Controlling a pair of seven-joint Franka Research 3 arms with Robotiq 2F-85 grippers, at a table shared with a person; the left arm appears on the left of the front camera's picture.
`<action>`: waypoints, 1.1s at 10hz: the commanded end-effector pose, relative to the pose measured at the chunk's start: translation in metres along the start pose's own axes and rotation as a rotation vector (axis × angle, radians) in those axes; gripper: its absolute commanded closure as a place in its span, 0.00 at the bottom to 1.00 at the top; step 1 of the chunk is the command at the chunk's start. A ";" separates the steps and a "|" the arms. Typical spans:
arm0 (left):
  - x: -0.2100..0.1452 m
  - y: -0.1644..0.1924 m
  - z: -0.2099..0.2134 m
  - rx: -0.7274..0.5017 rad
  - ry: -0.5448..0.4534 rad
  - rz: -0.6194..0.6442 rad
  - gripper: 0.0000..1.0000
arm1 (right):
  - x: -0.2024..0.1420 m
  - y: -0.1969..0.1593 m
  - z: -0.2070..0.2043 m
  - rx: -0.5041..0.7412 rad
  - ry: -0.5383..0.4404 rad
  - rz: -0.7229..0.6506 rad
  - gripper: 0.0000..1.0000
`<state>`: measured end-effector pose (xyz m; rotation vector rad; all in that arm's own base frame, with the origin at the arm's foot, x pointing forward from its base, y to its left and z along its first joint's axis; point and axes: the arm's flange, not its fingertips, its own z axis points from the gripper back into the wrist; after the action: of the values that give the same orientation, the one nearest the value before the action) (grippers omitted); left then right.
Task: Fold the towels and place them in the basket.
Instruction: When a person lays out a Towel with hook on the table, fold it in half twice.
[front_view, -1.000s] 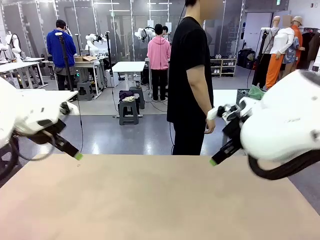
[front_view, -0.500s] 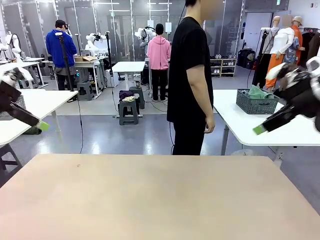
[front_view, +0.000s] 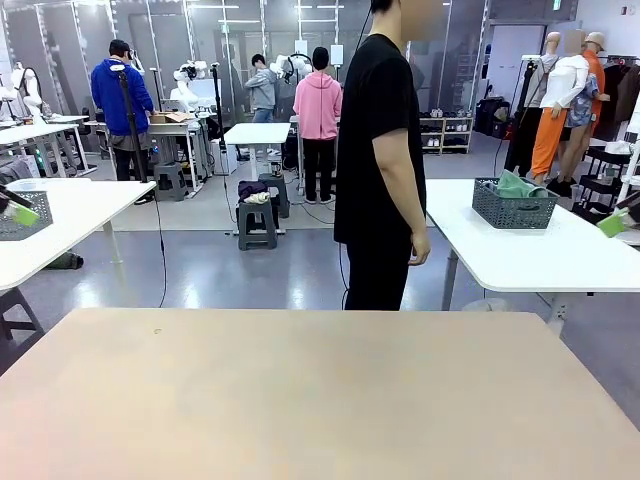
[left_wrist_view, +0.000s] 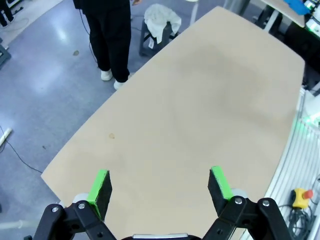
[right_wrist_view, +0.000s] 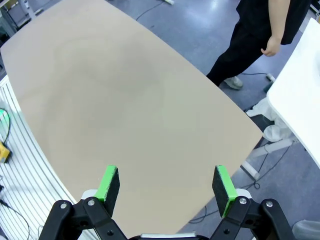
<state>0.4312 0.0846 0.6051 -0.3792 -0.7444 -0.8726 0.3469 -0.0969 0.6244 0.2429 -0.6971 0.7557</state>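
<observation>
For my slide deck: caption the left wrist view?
Open left gripper above a beige table; person standing beside it.

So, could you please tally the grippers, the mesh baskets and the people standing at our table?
Grippers: 2, the left gripper and the right gripper, both open
Mesh baskets: 2, the left basket and the right basket
People: 1, the person
Total: 5

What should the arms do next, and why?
Probably wait: hover both arms with jaws open. The left gripper and right gripper are open above the bare table, and the person stands at its far side, hand hanging down. Something to fold likely has to be laid down first.
</observation>
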 end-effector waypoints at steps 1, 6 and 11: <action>0.001 0.020 0.019 -0.032 -0.004 -0.037 0.02 | -0.003 -0.008 0.005 0.035 0.024 0.036 0.06; 0.000 0.023 0.069 -0.023 -0.037 -0.079 0.02 | -0.008 0.008 0.055 0.031 -0.026 0.052 0.06; 0.013 0.005 0.116 0.035 -0.058 -0.109 0.02 | 0.000 0.020 0.125 -0.002 -0.105 0.078 0.06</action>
<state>0.3977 0.1465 0.6907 -0.3265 -0.8299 -0.9433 0.2734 -0.1344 0.7166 0.2383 -0.7992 0.8055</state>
